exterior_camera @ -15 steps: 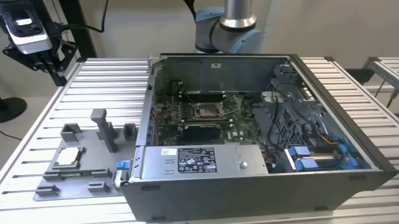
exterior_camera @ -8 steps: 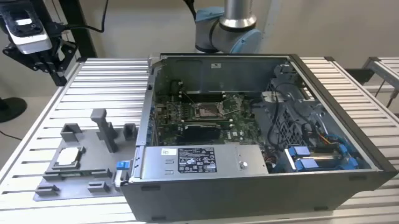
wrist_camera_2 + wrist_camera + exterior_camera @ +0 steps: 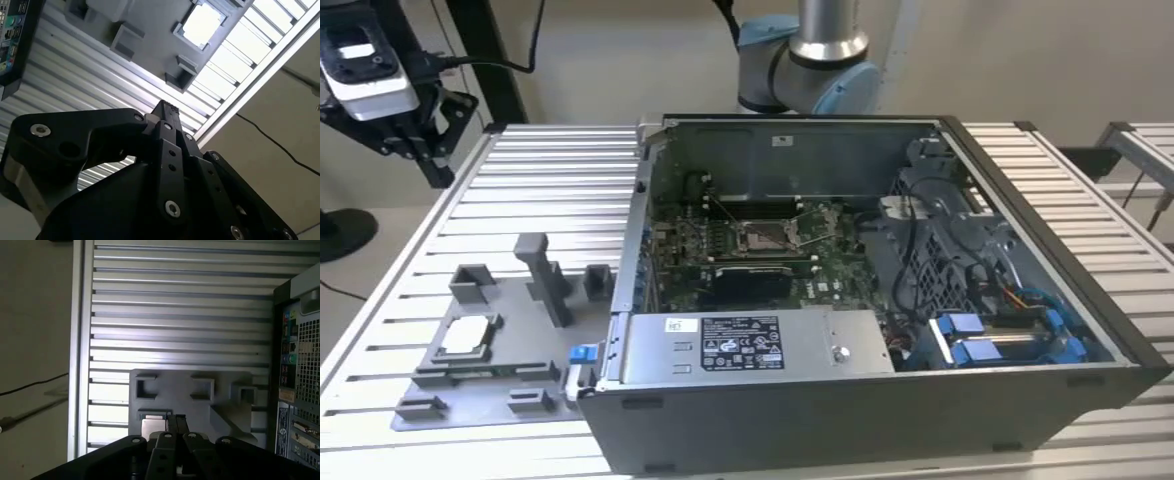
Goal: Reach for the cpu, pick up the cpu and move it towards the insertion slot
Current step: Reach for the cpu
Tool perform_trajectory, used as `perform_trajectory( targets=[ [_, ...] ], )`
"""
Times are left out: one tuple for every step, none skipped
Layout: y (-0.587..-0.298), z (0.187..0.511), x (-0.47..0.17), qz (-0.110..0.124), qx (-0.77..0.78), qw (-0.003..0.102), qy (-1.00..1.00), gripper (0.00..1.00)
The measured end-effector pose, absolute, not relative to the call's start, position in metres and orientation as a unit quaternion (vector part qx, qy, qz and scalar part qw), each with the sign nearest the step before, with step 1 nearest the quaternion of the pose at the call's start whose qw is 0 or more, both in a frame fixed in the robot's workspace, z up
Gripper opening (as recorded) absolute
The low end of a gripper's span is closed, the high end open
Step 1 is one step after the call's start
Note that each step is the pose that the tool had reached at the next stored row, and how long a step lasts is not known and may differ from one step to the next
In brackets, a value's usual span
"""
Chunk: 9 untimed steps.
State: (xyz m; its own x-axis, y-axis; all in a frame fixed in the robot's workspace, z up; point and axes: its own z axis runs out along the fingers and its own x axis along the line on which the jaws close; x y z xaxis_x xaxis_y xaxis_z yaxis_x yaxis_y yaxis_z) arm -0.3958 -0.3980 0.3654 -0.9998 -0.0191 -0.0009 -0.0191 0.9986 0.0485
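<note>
Hanging in the air over the back corner of the worktop [image 3: 547, 180] on the exterior view's left, the claw [image 3: 434, 160] is clenched with nothing in it. In both wrist views its black fingertips [image 3: 171, 422] meet tip to tip.

The claw is well apart from the cpu [image 3: 464, 336]. The cpu lies flat in a shallow frame on a grey plate [image 3: 520, 350] near the front of the worktop, on the exterior view's left, beside the open computer case [image 3: 854, 420]. In the second wrist view the cpu [image 3: 202, 22] shows as a bright square in its frame, far beyond the claw [image 3: 162, 106]. In the first wrist view the cpu [image 3: 151, 429] shows its pale top just past the claw [image 3: 175, 418], which partly covers it.

Grey blocks and a taller post [image 3: 540, 270] stand on the same plate, the post between the cpu and the case.

The insertion slot [image 3: 767, 235] lies inside the case on the green board [image 3: 825, 268]. It is a square with a shiny metal frame, and a black rectangular recess [image 3: 747, 285] sits just in front of it. The cpu and the slot are well apart, with the case wall between them.

The arm's silver and blue joint [image 3: 807, 60] rises behind the case
</note>
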Motion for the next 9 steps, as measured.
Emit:
perform_trajectory(
  targets=[
    [-0.400, 0.365, -0.398, 0.024, -0.010, 0.000, 1.000, 0.00],
    [-0.404, 0.365, -0.400, 0.024, -0.009, 0.000, 1.000, 0.00],
    [-0.407, 0.364, -0.401, 0.024, -0.010, 0.000, 1.000, 0.00],
    [-0.411, 0.364, -0.403, 0.024, -0.010, 0.000, 1.000, 0.00],
    [-0.414, 0.363, -0.405, 0.024, -0.010, 0.000, 1.000, 0.00],
    [-0.417, 0.363, -0.406, 0.024, -0.010, 0.000, 1.000, 0.00],
    [-0.420, 0.362, -0.407, 0.024, -0.010, 0.000, 1.000, 0.00],
    [-0.422, 0.362, -0.407, 0.024, -0.010, 0.000, 1.000, 0.00],
    [-0.424, 0.361, -0.407, 0.024, -0.010, 0.000, 1.000, 0.00]
  ],
)
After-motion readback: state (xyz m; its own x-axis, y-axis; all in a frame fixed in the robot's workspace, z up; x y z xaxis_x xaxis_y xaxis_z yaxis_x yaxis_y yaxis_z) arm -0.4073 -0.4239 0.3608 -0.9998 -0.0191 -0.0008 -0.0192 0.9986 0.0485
